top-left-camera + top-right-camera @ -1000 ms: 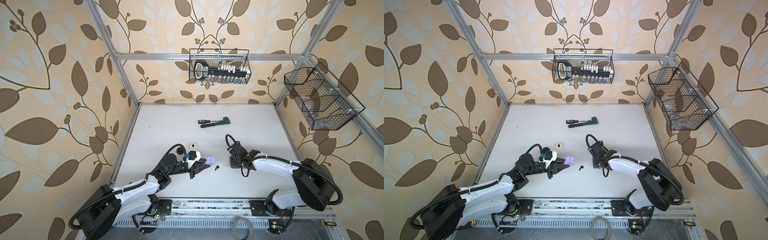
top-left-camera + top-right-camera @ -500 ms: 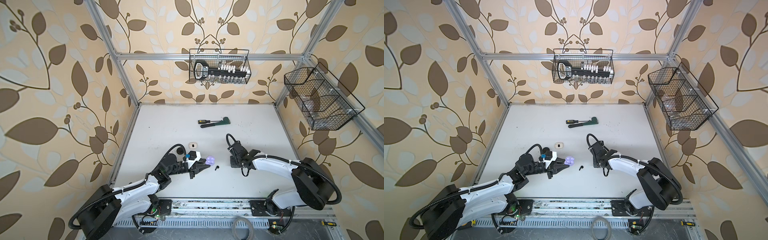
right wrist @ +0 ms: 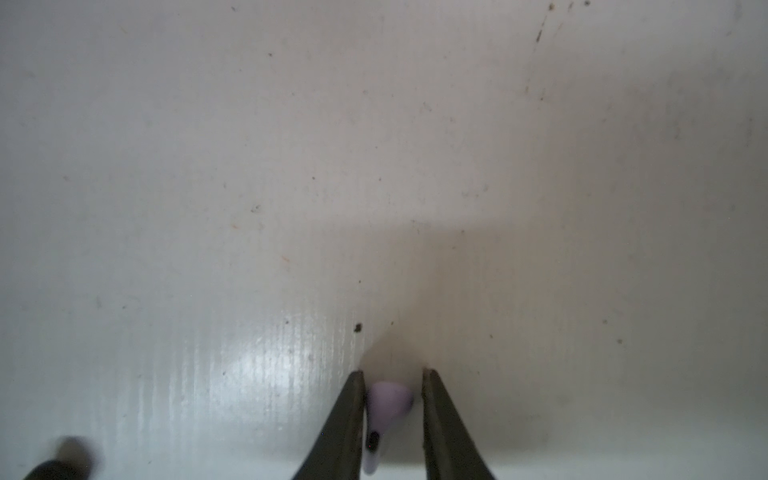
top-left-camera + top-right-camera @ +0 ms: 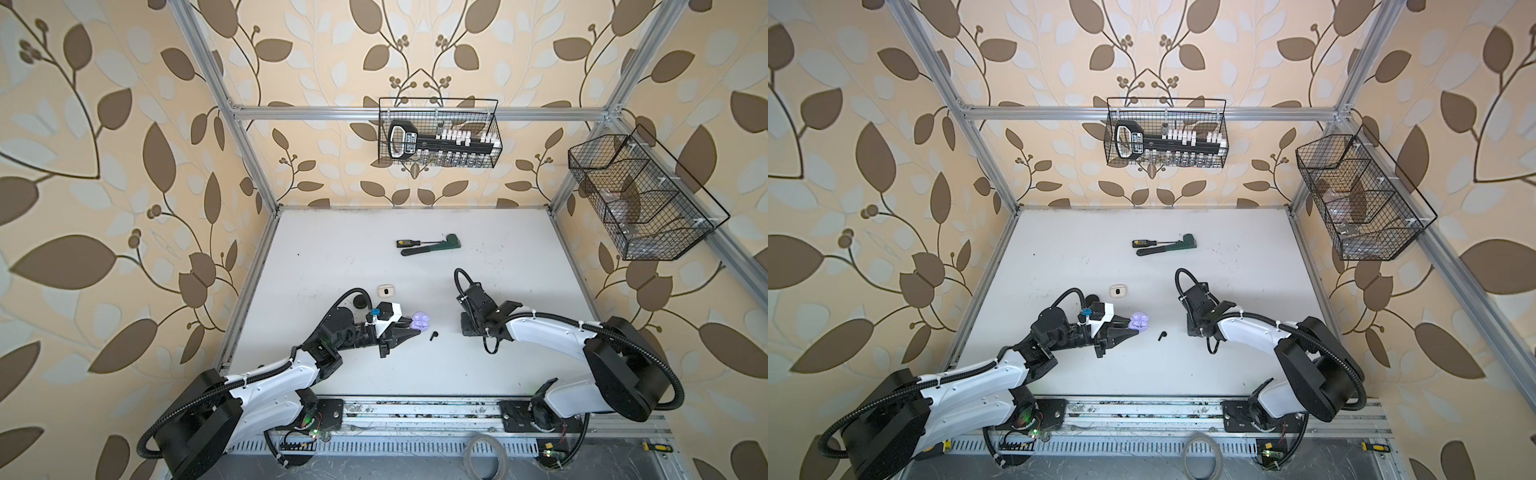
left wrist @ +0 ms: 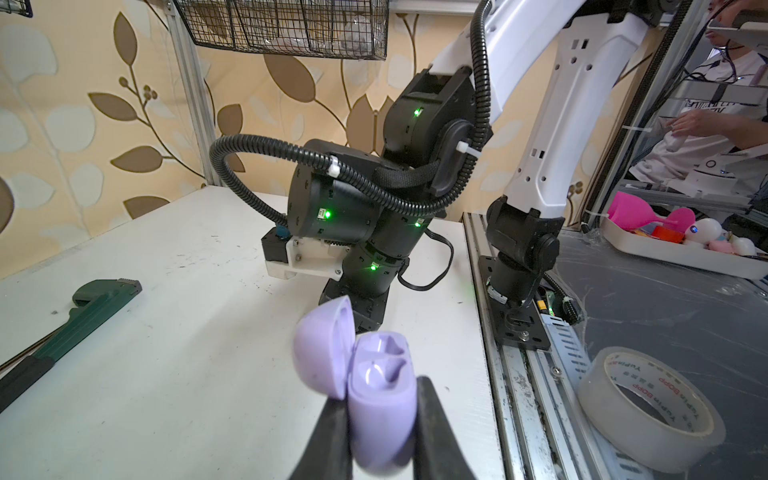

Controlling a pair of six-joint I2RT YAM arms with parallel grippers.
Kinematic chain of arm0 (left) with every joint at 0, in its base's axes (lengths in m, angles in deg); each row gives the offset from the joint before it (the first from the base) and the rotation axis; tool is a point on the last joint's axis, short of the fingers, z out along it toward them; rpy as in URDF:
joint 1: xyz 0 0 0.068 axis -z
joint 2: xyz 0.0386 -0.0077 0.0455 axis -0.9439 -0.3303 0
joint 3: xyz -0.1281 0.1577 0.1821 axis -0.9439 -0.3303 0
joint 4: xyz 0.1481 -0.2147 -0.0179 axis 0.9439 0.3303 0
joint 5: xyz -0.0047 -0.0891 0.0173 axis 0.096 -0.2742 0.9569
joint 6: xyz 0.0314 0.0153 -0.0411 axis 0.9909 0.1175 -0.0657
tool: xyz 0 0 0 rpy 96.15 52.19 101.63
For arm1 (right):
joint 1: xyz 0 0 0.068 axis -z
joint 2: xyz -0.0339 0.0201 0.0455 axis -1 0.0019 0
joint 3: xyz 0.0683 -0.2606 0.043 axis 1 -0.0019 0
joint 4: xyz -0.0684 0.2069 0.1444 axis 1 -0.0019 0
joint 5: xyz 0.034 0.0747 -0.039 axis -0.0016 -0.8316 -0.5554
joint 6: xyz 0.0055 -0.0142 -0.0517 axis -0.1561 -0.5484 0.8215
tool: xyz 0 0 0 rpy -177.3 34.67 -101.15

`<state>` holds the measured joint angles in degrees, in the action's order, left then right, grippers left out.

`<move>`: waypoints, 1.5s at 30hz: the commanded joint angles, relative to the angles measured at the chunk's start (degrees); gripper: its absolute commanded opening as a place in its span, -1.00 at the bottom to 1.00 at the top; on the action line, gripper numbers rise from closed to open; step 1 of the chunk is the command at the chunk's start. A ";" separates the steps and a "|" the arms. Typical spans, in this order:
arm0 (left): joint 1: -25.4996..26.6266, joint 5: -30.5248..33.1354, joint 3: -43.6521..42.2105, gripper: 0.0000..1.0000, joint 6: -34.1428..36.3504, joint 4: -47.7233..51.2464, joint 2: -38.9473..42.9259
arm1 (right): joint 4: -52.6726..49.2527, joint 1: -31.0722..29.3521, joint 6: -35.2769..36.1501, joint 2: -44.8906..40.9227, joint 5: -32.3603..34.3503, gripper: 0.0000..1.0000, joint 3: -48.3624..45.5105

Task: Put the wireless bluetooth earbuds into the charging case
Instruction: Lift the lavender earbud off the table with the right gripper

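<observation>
Right wrist view is showing you the news: your right fingers point(image 3: 349, 419) are closing in. A second ago they were standing wider. Now they are sitting on both sides of a lavender earbud point(image 3: 388, 401) that is lying on the table point(image 3: 291, 166). One finger is touching it, but a thin gap is showing on the other side, so they are not pinching it yet. I think the pick-up is only just starting. The bud is so tiny that it could be slipping or flipping away as you are squeezing.

Left wrist view is showing your left fingers point(image 5: 328, 440) clenching the lavender charging case point(image 5: 380, 411), the same as before. Its lid point(image 5: 322, 345) is hanging open, and both little holes are looking empty and waiting.

Farther out, in both top views, a black earbud point(image 4: 433, 335) is lying on the table between your two arms, and it is not moving. A small white case point(image 4: 386, 290) is sitting behind the left arm. Beyond that, a green wrench point(image 4: 432, 245) is resting right beside a screwdriver.
</observation>
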<state>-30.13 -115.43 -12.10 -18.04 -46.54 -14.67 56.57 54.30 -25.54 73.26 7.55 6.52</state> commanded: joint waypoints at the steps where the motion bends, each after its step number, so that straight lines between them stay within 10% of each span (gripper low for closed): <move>1: 0.48 -0.17 0.56 -1.00 1.54 -1.56 0.80 | -0.23 0.09 -0.84 -0.80 -0.61 -0.49 -1.46; 23: 0.48 0.14 0.49 -1.00 1.22 -1.60 0.93 | 1.31 -1.55 -3.98 -6.28 1.41 -0.72 -2.55; 45: 0.29 15.88 -4.62 -1.00 -9.10 -21.09 -10.37 | 8.64 -15.33 -14.48 -22.99 11.57 -0.83 -2.25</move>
<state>-30.15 -101.68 -16.62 -25.23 -59.52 -24.38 63.17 39.74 -37.59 51.69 16.82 4.49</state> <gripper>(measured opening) 0.214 0.124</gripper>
